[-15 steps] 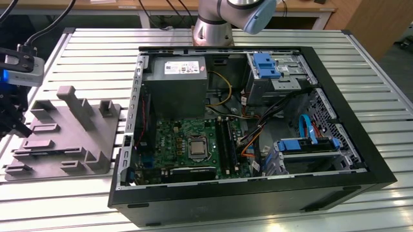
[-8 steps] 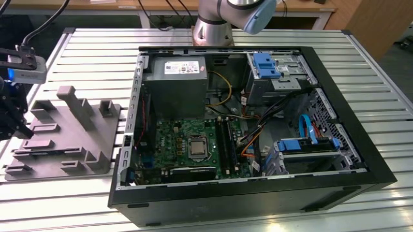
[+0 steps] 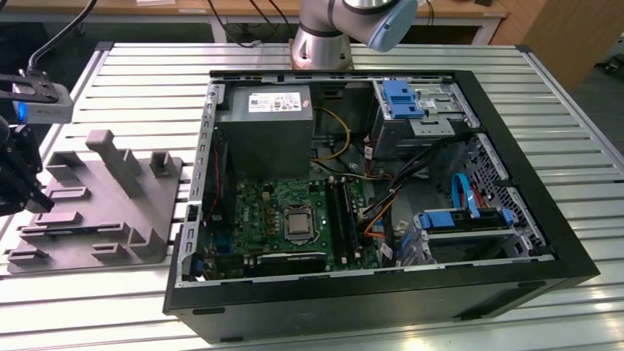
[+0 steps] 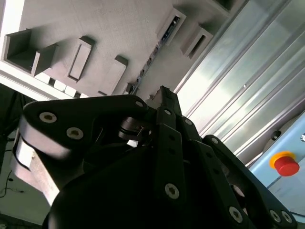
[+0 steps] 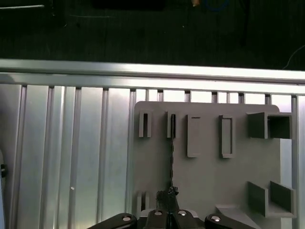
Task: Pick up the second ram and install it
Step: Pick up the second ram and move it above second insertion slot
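Gripper (image 3: 29, 196) by grey fixture (image 3: 107, 212) at the exterior view's left, open computer case (image 3: 390, 301) beside

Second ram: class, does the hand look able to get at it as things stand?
Probably yes: the hand is lined up right at the second ram, which stands edge-up in the grey holder, nothing between them.

Computer case (image 3: 390, 303) mid-counter (image 3: 546, 88); fixture block (image 3: 98, 219) beside it, toward the exterior view's left; tool (image 5: 169, 217) over block, the second ram (image 5: 171, 162) in it.

Robotics lab: slatted aluminium bench (image 3: 146, 80), open computer case (image 3: 370, 300)
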{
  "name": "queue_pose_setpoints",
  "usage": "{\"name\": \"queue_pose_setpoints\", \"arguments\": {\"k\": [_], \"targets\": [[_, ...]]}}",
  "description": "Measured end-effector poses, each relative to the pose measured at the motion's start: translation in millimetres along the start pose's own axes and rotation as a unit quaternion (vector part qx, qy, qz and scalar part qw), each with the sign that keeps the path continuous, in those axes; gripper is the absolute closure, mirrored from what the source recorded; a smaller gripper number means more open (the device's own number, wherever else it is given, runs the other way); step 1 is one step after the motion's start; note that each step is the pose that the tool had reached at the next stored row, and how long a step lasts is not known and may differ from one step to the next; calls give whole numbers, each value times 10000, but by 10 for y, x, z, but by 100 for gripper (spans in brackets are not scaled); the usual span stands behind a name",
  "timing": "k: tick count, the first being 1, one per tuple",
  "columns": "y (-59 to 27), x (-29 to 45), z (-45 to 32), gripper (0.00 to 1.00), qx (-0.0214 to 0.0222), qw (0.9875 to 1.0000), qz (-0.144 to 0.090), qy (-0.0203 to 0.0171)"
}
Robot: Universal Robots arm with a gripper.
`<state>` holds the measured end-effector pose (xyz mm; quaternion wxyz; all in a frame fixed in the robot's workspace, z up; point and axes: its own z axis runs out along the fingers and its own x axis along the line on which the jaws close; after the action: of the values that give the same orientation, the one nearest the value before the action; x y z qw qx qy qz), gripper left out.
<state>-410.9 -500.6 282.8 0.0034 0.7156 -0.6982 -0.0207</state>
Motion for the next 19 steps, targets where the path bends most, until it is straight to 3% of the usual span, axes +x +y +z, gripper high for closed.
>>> {"name": "queue_pose_setpoints", "arguments": {"k": [3,19], "targets": [[7,-4,16,90,27,10000,-21,1],[55,-77,125,90,37,9994,357,-10]]}}
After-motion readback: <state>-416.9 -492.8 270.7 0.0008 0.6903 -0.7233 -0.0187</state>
